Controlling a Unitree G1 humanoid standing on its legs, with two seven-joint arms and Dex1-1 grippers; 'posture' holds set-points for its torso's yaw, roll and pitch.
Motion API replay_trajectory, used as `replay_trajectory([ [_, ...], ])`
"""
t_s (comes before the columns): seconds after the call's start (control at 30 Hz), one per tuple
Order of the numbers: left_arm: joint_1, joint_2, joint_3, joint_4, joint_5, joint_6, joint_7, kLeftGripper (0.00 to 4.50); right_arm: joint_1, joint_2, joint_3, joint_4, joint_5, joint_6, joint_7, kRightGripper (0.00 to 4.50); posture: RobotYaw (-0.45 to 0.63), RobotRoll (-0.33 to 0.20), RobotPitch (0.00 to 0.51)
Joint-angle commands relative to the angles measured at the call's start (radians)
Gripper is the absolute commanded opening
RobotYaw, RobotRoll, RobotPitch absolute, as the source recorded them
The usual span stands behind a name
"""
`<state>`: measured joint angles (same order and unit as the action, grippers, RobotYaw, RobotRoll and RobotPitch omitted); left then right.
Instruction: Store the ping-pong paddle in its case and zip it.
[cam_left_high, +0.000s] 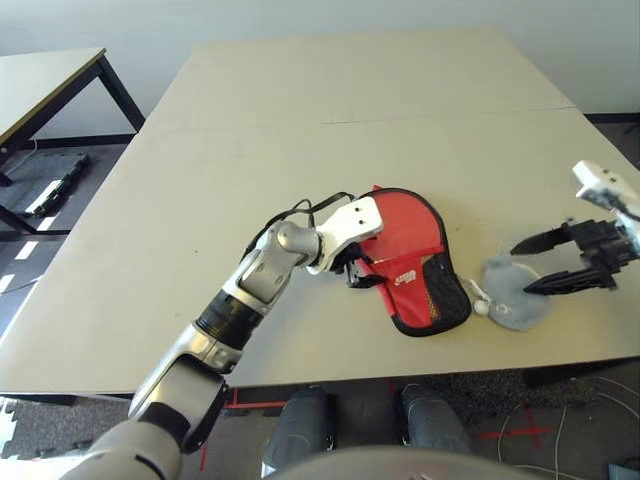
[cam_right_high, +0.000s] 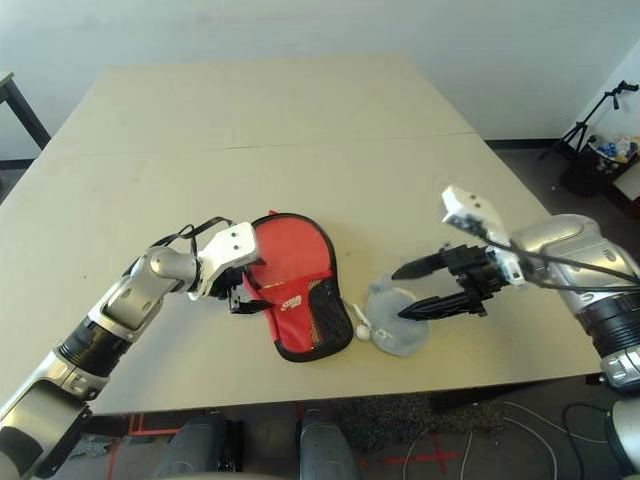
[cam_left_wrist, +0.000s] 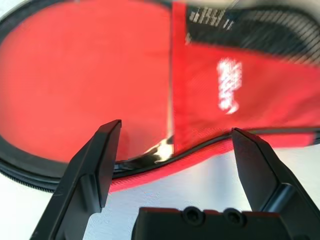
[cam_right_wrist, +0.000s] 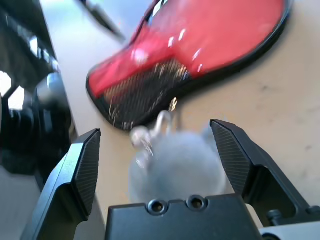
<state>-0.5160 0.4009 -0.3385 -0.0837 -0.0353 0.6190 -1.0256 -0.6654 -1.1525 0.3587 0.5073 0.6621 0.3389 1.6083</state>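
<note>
Left eye view: the case lies on the tabletop, apparently closed. Both jaws gape empty, left gripper beside it, right gripper above a grey plush toy. Zipping likely finished; next, check the zipper.

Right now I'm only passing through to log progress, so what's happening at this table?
A two-armed robot works at the table. The red case lies flat near the front edge. The left gripper is open at its edge. The right gripper hangs open over a small grey plush toy beside the case, holding nothing.
</note>
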Motion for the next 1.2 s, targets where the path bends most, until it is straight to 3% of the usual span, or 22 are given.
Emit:
replay_trajectory([
  [0.03,-0.014,-0.018,0.168,-0.145,-0.142,0.143,0.05,4.5,-0.056,0.106,-0.169,0.117,0.031,0.038,-0.064,4.47,0.0,0.0,0.041],
  [0.13,-0.046,-0.045,0.345,-0.177,-0.233,0.216,0.151,4.5,-0.095,0.205,-0.274,0.228,-0.029,-0.02,-0.21,4.47,0.01,0.0,0.042],
  [0.23,-0.056,-0.026,0.493,-0.115,-0.258,0.21,0.259,4.5,-0.138,0.286,-0.35,0.338,-0.102,-0.095,-0.394,4.47,0.02,0.0,0.042],
  [0.5,-0.044,0.027,0.711,0.195,-0.188,-0.101,0.559,4.5,-0.195,0.411,-0.529,0.559,-0.228,-0.355,-0.844,4.47,0.03,0.0,0.043],
  [0.77,-0.026,0.002,0.796,0.43,-0.146,-0.399,0.826,4.5,-0.196,0.432,-0.601,0.642,-0.326,-0.485,-1.109,4.47,-0.01,0.0,0.061],
  [0.9,0.009,-0.022,0.796,0.479,-0.146,-0.462,0.888,4.5,-0.19,0.428,-0.627,0.665,-0.358,-0.52,-1.211,4.47,-0.02,0.0,0.072],
  [1.2,0.048,-0.035,0.778,0.513,-0.15,-0.528,0.935,4.5,-0.2,0.435,-0.659,0.696,-0.39,-0.55,-1.281,4.47,-0.01,0.0,0.063],
])
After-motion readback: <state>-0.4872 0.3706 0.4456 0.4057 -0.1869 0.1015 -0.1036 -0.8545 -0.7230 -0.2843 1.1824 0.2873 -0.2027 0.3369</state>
